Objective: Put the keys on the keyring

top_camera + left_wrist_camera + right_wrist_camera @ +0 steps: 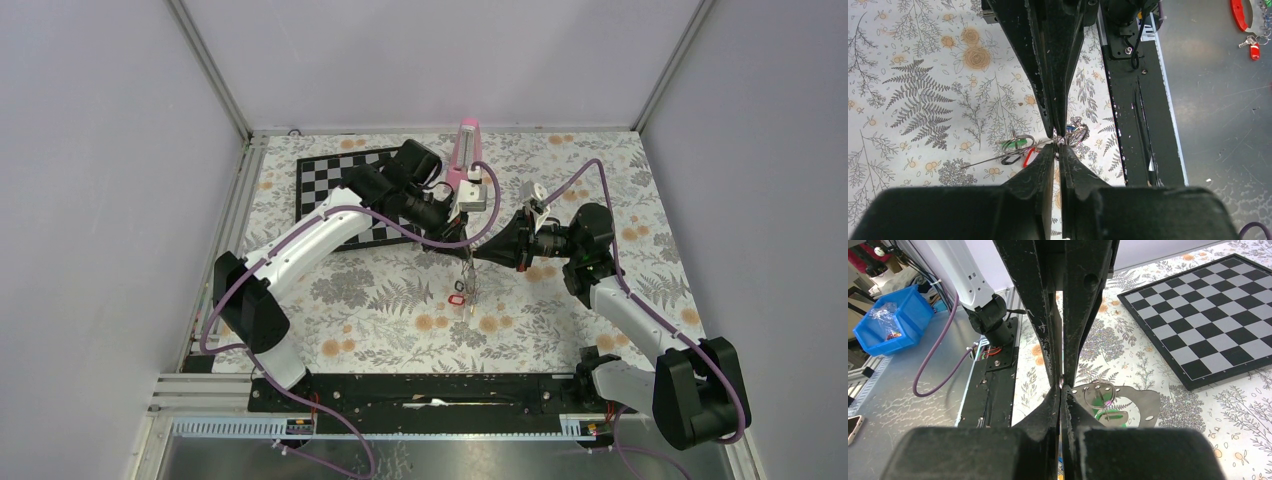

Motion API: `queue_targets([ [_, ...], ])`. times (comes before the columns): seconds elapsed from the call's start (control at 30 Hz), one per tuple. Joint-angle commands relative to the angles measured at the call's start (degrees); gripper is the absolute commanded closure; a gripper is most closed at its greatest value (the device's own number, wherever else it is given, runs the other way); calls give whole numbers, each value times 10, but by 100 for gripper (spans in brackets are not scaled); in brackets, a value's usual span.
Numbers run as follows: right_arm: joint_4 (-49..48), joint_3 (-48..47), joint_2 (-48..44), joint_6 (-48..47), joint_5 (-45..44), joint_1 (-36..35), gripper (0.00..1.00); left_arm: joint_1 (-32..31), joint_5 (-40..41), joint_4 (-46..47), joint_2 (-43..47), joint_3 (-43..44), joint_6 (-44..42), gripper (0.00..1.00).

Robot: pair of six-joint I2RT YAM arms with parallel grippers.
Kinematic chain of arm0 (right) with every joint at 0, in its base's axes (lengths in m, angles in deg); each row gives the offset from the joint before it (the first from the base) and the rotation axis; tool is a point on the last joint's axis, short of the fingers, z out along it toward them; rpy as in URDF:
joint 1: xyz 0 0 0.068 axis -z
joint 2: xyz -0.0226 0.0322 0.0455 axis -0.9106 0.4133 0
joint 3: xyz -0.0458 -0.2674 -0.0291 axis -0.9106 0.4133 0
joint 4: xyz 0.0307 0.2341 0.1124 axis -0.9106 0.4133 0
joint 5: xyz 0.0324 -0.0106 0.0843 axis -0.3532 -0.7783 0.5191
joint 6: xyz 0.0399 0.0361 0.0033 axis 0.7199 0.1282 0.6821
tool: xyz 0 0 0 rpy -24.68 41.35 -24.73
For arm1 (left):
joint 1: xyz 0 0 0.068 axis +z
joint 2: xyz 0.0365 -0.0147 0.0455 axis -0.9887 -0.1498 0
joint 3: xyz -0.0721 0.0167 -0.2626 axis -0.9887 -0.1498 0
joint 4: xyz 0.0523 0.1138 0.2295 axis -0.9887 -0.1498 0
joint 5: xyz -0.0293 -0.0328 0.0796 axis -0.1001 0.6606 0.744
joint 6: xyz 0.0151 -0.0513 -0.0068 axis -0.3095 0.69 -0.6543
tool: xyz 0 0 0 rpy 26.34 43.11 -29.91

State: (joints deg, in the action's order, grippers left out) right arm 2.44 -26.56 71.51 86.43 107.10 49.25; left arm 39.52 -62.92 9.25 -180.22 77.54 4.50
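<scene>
At the middle of the flowered counter (pixel 380 320), seen from above, the two arms meet tip to tip, the left one coming in from 9 o'clock and the right one from 3 o'clock.

The left gripper (pixel 1057 142) has its jaws closed tight on the keyring (pixel 993 159). This is a thin grey wire that runs out from the tips toward 8 o'clock in the left wrist view. Along that wire, just at 9 o'clock of the tips, sit two of the keys. One has a red tag (pixel 1030 157) and one a green tag (pixel 1015 145), the two close together. A small cluster of metal split rings (pixel 1075 134) shows at 2 o'clock of the tips, touching them.

The right gripper (pixel 1062 385) also has its jaws pressed together, with a small glint of metal between the tips. Whether that is the wire cannot be told. In its view a round metal ring (pixel 1098 392) and the green tag lie just beyond the tips, toward 4 o'clock.

From above, the red tag hangs at 6 o'clock of the meeting point. A chessboard (pixel 335 190) lies at 10 o'clock on the counter, well apart from the keys.
</scene>
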Motion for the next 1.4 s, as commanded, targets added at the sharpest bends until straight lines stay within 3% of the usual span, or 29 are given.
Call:
queue_targets([
  [0.0, -14, -16, -8, -12, -2, 3, 100, 3, -34, 16, 1, 14, 0, 95],
  [0.07, -11, -17, -8, -14, -3, 3, 100, 3, -37, 16, 0, 15, -1, 100],
  [0.33, 12, -21, -10, -33, -8, 4, 94, 3, 1, 16, 11, 12, -4, 100],
  [0.6, 42, -29, -15, -50, -9, 16, 62, -22, 168, -15, 53, 17, -74, 100],
  [0.77, 41, -27, -12, -53, -5, 17, 52, -65, 276, -93, 35, 81, -114, 100],
  [1.07, 31, -19, -7, -53, -5, 17, 49, -127, 426, -269, -54, 244, -143, 100],
  [1.37, 32, -17, -4, -58, -4, 17, 49, -161, 510, -331, -95, 259, -130, 100],
])
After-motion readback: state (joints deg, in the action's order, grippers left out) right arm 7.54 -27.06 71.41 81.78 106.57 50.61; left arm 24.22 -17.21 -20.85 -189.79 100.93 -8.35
